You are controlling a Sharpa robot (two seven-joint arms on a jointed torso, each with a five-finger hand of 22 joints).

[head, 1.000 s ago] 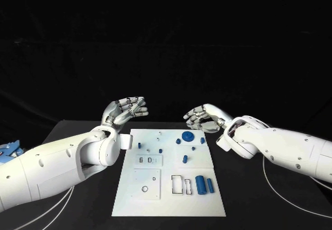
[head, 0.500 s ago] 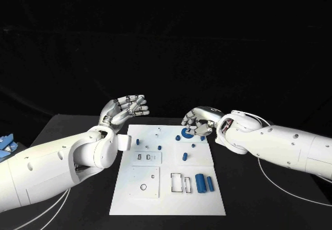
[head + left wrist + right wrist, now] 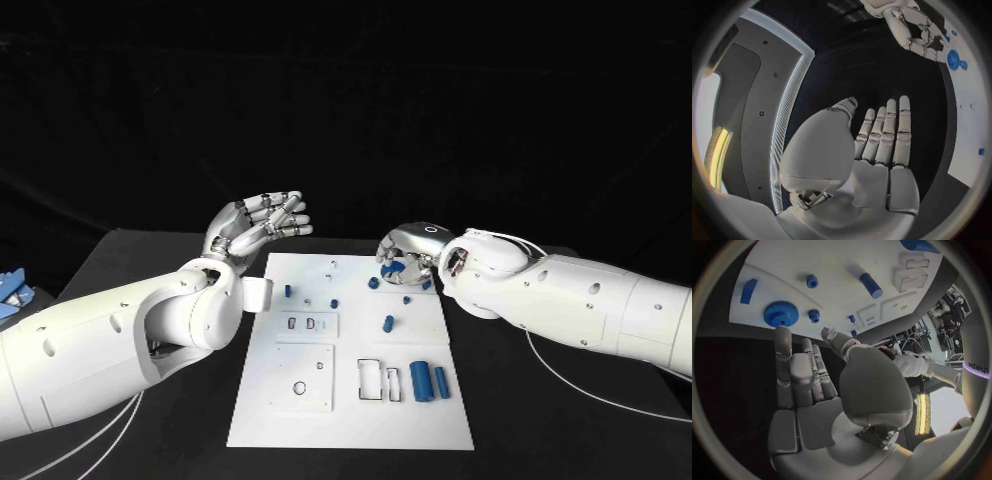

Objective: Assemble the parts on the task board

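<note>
The white task board (image 3: 346, 420) lies in the middle of the black table. A blue gear (image 3: 781, 313) sits at its far right corner beside small blue pegs (image 3: 814, 315). A blue cylinder (image 3: 388, 322) lies mid-board, and a larger cylinder (image 3: 421, 383) lies near the right edge. My right hand (image 3: 408, 255) hovers low over the gear with its fingers (image 3: 784, 347) partly curled, holding nothing; a fingertip is just short of the gear. My left hand (image 3: 260, 225) is raised above the board's far left corner, its palm (image 3: 879, 150) bare and fingers straight and apart.
Rectangular recesses (image 3: 378, 382) and a square plate with a hole (image 3: 304, 377) lie on the board's near half. A blue thing (image 3: 12, 285) pokes in at the table's left edge. White cables (image 3: 577, 385) trail on the table at the right.
My right hand has come in and down from beside the board's far right corner to just over the blue gear. My left hand has stayed raised, almost still.
</note>
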